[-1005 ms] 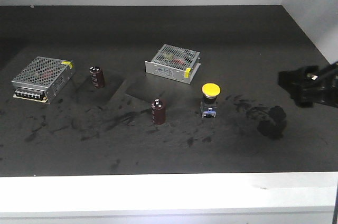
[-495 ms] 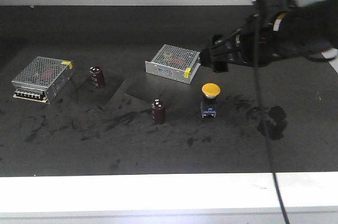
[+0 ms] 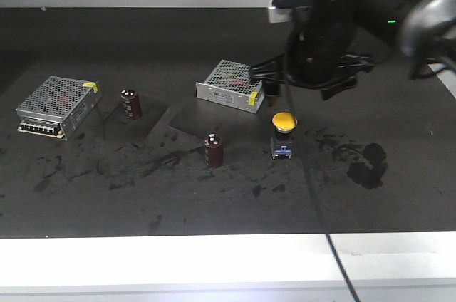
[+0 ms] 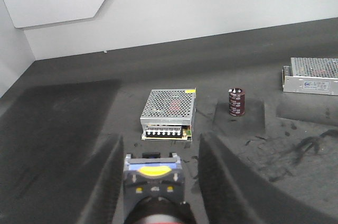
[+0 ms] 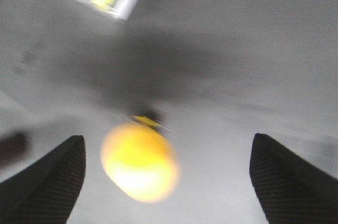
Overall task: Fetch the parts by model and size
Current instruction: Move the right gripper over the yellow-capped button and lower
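Farthest left, seen only from the left wrist camera, the left gripper (image 4: 161, 138) has its dark fingers (image 4: 108, 182) drawn in around the red-capped switch (image 4: 153, 174). The switch's blocky blue-grey base bears a yellow oval and points away from the lens, and only a reddish sliver of cap shows at the bottom edge.

On the matte black mat (image 3: 107, 195), scuffed with glossy smears, a flat perforated silver box (image 3: 57, 105) lies with a terminal strip along its near side and a yellow tag at one corner. Just to its right stands a dark-brown cylindrical capacitor (image 3: 131, 103), upright. A second capacitor (image 3: 214, 149) stands nearer the front edge. Behind it lies a second perforated box (image 3: 234, 85), angled, with a white label on its side wall.

Right of the second capacitor, the yellow-capped switch (image 3: 284, 133) stands upright on the mat. It has a smooth domed mushroom head over a dark body and a blue-grey base.

The bulky black right arm (image 3: 342, 24) hangs above and behind this switch. Its right gripper (image 5: 165, 138) is spread wide. The woven-textured fingertips (image 5: 53, 176) sit at either side of the wrist view, with the blurred yellow cap below and between them, untouched.
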### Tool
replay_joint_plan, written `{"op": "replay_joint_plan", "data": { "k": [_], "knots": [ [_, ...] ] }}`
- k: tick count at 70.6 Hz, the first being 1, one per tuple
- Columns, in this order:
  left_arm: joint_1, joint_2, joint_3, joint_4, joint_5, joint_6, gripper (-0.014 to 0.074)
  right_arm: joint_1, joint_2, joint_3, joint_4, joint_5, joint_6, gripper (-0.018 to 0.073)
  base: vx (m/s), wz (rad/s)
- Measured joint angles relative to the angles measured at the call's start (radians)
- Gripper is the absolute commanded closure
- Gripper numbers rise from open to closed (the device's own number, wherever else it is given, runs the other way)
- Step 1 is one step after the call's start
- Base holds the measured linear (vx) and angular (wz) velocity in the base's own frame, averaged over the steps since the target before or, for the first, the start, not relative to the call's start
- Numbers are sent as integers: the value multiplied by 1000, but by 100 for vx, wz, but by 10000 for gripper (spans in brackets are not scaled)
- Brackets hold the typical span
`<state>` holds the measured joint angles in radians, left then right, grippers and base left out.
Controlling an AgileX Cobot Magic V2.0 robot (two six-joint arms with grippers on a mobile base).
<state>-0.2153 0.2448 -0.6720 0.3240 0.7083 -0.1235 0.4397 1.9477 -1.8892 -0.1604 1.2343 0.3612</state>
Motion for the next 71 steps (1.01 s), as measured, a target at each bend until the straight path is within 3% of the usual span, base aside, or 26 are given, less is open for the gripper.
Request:
{"op": "replay_joint_plan", "data": {
  "k": [16, 59, 71],
  "knots": [
    [0, 0, 0, 1, 0, 0, 604, 0, 108, -64, 73, 5, 9, -35, 0, 0],
    [0, 0, 0, 2, 0, 0, 604, 0, 67, -63, 73, 10, 20, -35, 0, 0],
    [0, 0, 0, 2, 0, 0, 604, 0, 34, 13, 62, 12, 17, -35, 0, 0]
  ]
}}
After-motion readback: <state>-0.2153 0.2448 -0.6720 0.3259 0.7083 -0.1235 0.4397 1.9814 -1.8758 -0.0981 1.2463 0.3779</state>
